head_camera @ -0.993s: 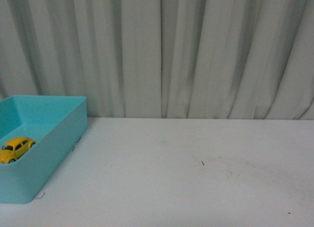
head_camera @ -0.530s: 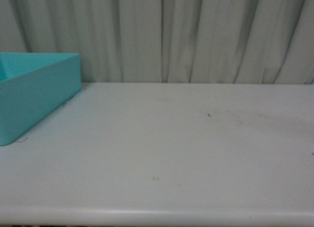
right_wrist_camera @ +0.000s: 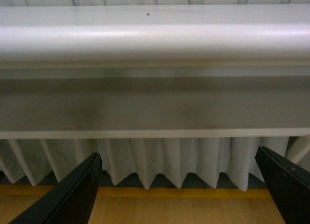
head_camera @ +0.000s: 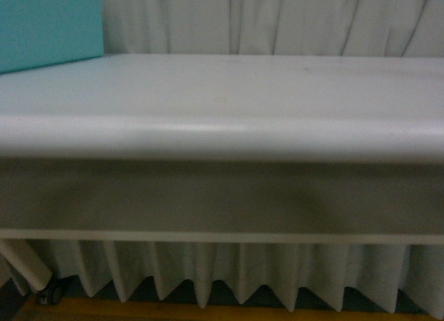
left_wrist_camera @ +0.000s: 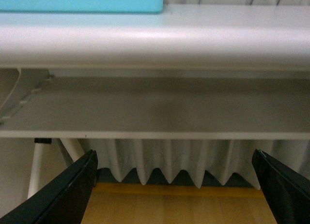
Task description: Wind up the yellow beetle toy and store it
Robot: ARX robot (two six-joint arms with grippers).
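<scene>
The yellow beetle toy is out of view in all the views. The teal bin (head_camera: 48, 26) stands on the white table (head_camera: 229, 85) at the far left; only its outer wall shows, also in the left wrist view (left_wrist_camera: 82, 1). My left gripper (left_wrist_camera: 177, 185) is open and empty, held below the table's front edge, its black fingers (left_wrist_camera: 68, 195) wide apart. My right gripper (right_wrist_camera: 179, 187) is open and empty too, also below the table edge, with its black fingers (right_wrist_camera: 72, 197) spread. Neither arm shows in the front view.
The table's rounded front edge (head_camera: 222, 137) fills the middle of the front view, with its grey apron (head_camera: 222, 196) below. A pleated white curtain (head_camera: 229, 272) hangs behind, above a wooden floor (left_wrist_camera: 174, 207). A white table leg (head_camera: 24, 262) stands at the lower left.
The front view has dropped from over the tabletop to the level of the table's front edge. The beetle toy in the teal bin has gone out of view.
</scene>
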